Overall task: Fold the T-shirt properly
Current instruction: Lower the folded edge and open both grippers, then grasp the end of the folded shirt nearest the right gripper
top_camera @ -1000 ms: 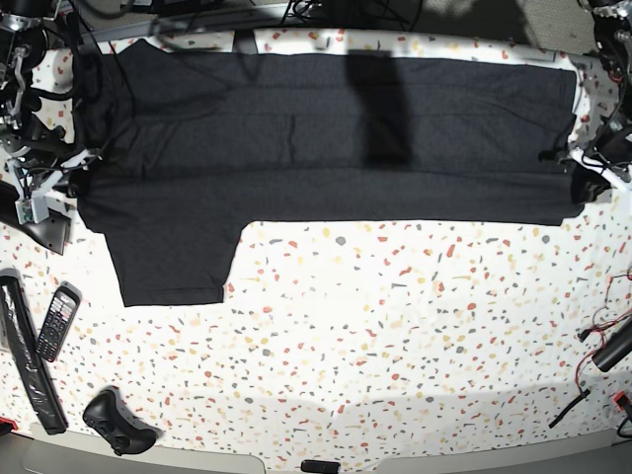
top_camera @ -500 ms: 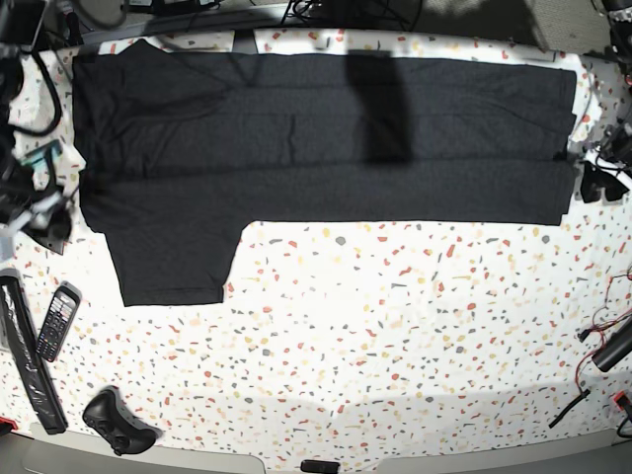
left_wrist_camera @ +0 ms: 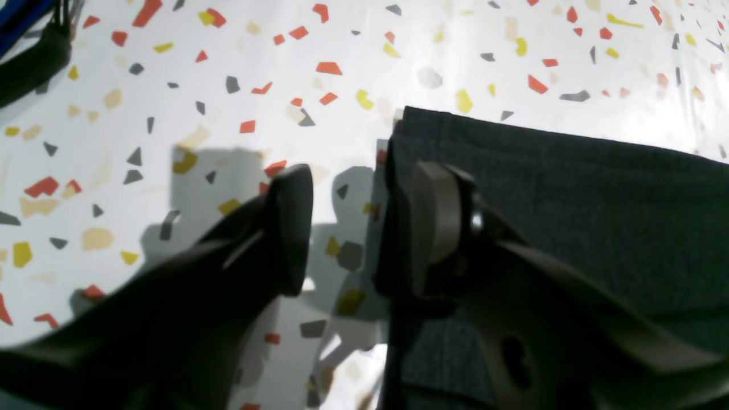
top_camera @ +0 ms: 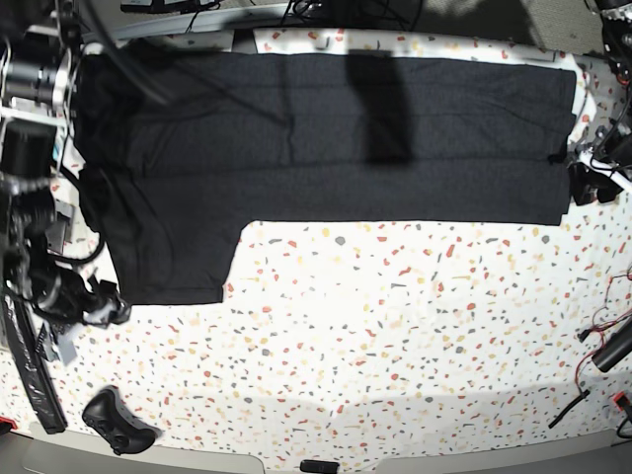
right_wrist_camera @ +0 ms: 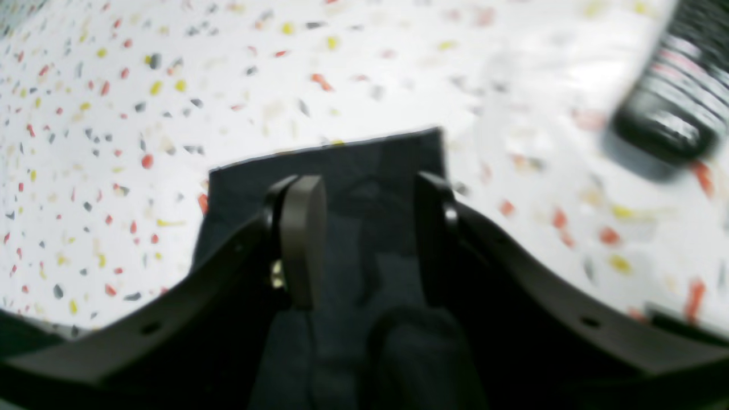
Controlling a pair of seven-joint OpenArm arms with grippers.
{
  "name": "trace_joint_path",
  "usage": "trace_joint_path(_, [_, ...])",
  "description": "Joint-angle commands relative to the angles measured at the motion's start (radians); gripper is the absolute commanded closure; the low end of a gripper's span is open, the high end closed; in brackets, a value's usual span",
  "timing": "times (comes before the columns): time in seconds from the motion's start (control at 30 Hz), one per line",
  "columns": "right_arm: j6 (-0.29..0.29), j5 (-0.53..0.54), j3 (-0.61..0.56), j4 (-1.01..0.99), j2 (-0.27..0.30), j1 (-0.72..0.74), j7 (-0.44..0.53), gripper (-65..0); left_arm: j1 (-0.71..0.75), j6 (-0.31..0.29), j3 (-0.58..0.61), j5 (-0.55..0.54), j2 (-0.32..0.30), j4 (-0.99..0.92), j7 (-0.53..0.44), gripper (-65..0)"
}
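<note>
The black T-shirt (top_camera: 326, 138) lies spread flat along the far half of the table, plain side up, one sleeve (top_camera: 173, 257) hanging toward the front at the left. My right gripper (top_camera: 111, 304) is at that sleeve's lower left corner. In the right wrist view it (right_wrist_camera: 367, 239) is open, its fingers straddling the sleeve end (right_wrist_camera: 364, 165). My left gripper (top_camera: 583, 186) is at the shirt's right edge. In the left wrist view it (left_wrist_camera: 361, 228) is open, one finger (left_wrist_camera: 433, 222) over the shirt's corner (left_wrist_camera: 541, 182), the other (left_wrist_camera: 290, 228) over bare table.
A black game controller (top_camera: 118, 423) and a long black bar (top_camera: 30, 370) lie at the front left. A blurred remote (right_wrist_camera: 666, 108) lies beside the sleeve. Cables and a black cylinder (top_camera: 607, 348) are at the right edge. A small black item (top_camera: 319, 466) sits at the front edge.
My right arm has swung from the table's left edge forward to the sleeve's lower corner and now hides the remote in the base view. My left gripper has barely moved.
</note>
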Motion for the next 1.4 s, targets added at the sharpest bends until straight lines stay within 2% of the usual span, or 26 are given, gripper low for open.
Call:
trace_joint_path(0.0, [-0.014,0.003,-0.017,-0.026,0.017,0.056,0.015,-25.1,-0.018,-0.006,-0.006,-0.013,-0.007,0.019,-0.024,-27.0])
trace_joint_path(0.17, [-0.019,-0.092,-0.092,-0.225,-0.029,0.186,0.016,-25.1,-0.087,-0.007,-0.006,-0.012,0.082,0.019,-0.022,-27.0])
trace_joint_path(0.3, [-0.019,-0.213,-0.093,-0.326,-0.070,0.249,0.028,-25.1,-0.139,-0.014,-0.006,0.011,0.161,0.019,-0.015,-27.0])
trace_joint_path(0.4, [-0.040,-0.275,-0.093,-0.370,-0.077,0.272,0.054,-25.1,-0.161,-0.014,-0.002,0.045,0.192,0.019,-0.015,-27.0])
trace_joint_path(0.47, [-0.108,-0.305,-0.093,-0.387,-0.075,0.272,0.063,-25.1,-0.164,-0.013,0.017,0.049,0.192,0.019,-0.015,-27.0])
trace_joint_path(0.5, [-0.120,-0.329,-0.093,-0.398,-0.074,0.272,0.071,-25.1,-0.163,-0.014,0.027,0.049,0.190,0.019,-0.015,-27.0])
trace_joint_path(0.57, [-0.120,-0.363,-0.093,-0.426,-0.071,0.272,0.085,-25.1,-0.163,-0.013,0.050,0.052,0.190,0.019,-0.015,-27.0])
trace_joint_path(0.73, [-0.120,-0.366,-0.093,-0.484,-0.063,0.272,0.103,-25.0,-0.163,-0.013,0.091,0.052,0.190,0.019,-0.015,-27.0])
trace_joint_path(1.07, [-0.120,-0.414,-0.093,-0.591,-0.060,0.272,0.113,-25.0,-0.163,-0.013,0.091,0.079,0.190,0.019,-0.015,-27.0])
trace_joint_path(1.37, [-0.098,-0.410,-0.093,-0.591,-0.034,0.326,0.132,-25.0,-0.163,-0.013,0.091,0.078,0.190,0.019,-0.015,-27.0])
